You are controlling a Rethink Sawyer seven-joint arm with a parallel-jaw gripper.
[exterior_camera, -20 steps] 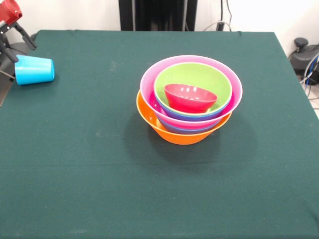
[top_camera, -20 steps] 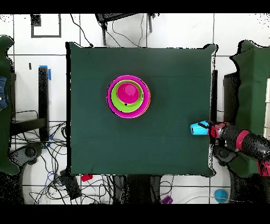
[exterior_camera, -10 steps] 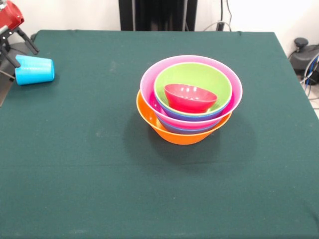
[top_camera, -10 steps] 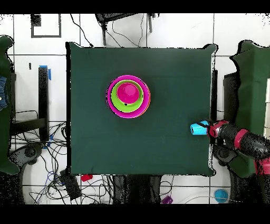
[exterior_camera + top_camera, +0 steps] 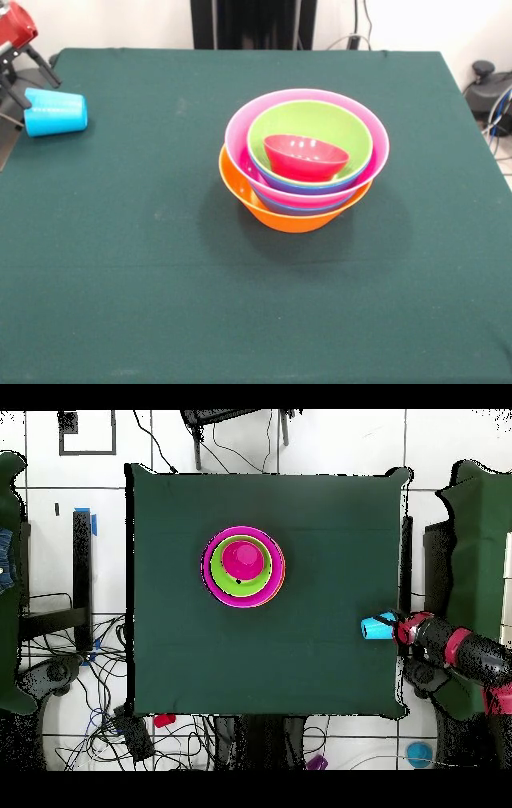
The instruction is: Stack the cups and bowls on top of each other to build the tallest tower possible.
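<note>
The bowls sit nested near the table's middle: orange (image 5: 276, 214) at the bottom, then pink (image 5: 238, 132), a purple-blue rim (image 5: 308, 190), lime green (image 5: 320, 120) and the small red bowl (image 5: 306, 157) upright inside. From overhead this tower (image 5: 243, 564) shows as concentric rings. The light-blue cup (image 5: 56, 113) lies on its side at the table's left edge, apart from the bowls; overhead the cup (image 5: 377, 627) is by the right edge. My gripper (image 5: 34, 85) hovers just behind the cup's end, its black fingers spread apart, open. In the overhead view the gripper (image 5: 398, 628) sits just off the table edge.
The green table cloth (image 5: 160, 280) spreads wide around the bowls. Beyond the table's right side lie cables and a black device (image 5: 490, 88). Overhead, cables and small objects (image 5: 160, 722) litter the floor.
The gripper has shifted slightly down and to the right in the front view. The cup and the bowls have not moved.
</note>
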